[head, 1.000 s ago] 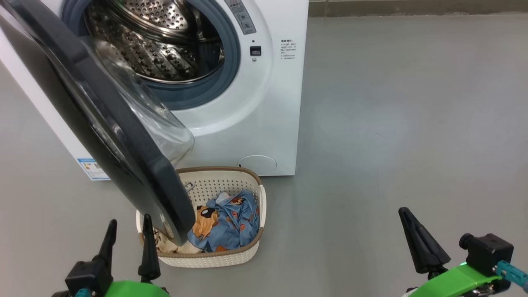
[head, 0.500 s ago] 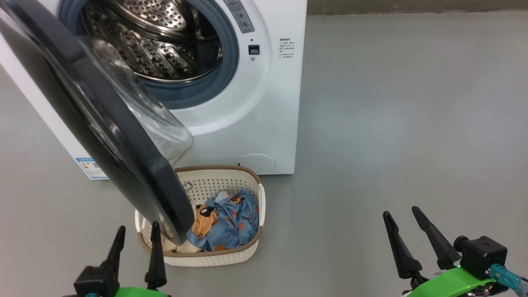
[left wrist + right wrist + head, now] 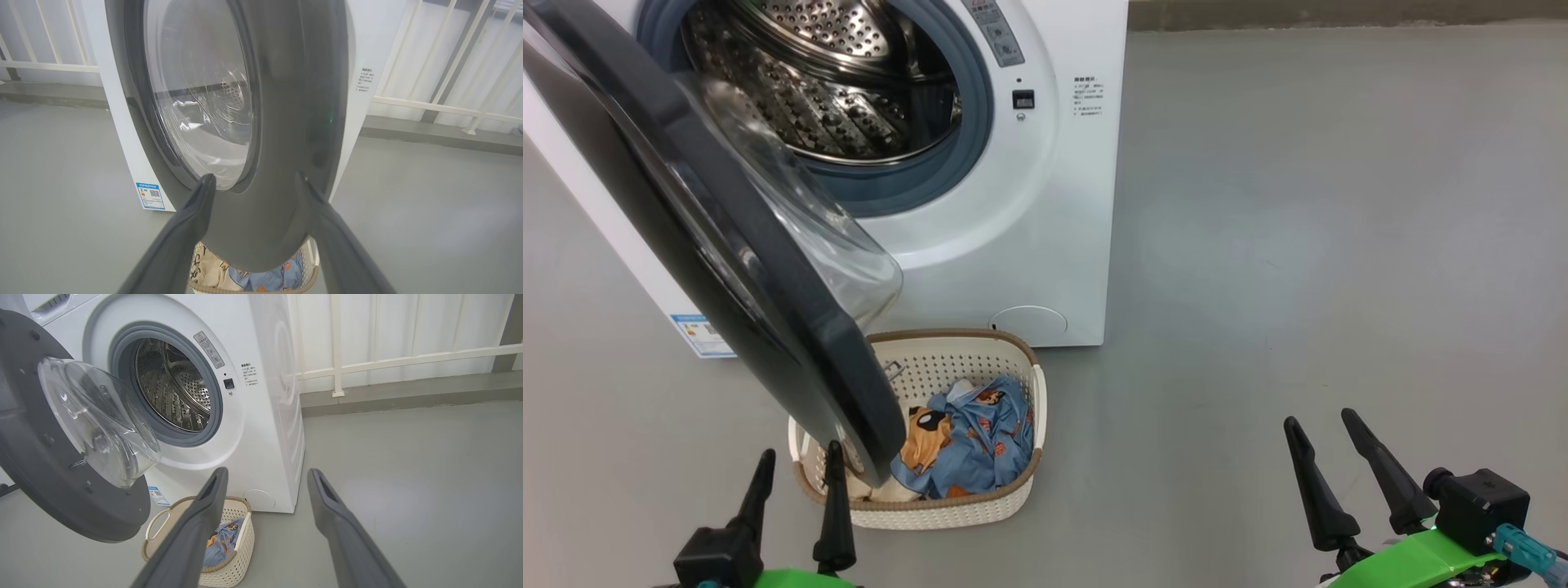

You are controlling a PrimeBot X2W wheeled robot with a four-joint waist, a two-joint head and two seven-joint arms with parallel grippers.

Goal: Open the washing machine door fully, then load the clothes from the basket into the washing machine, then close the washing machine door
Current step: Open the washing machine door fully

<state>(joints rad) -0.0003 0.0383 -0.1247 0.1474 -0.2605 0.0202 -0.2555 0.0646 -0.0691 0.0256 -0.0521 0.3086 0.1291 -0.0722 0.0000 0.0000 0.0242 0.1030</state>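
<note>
Washing machine door (image 3: 719, 229): wide open, hanging over the left of the basket (image 3: 947, 510) on the floor (image 3: 1298, 245) before the washing machine (image 3: 1029, 229). Clothes (image 3: 972, 441): heaped in the basket. Left pincer (image 3: 800, 449): spread, empty, near the door's lower rim. Right pincer (image 3: 1319, 416): spread, empty, well apart.

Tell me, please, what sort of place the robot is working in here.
Probably a home laundry spot, perhaps a balcony or utility area: a white front-loading washing machine, a basket of clothes on the bare grey floor, and a white railing behind the machine.
</note>
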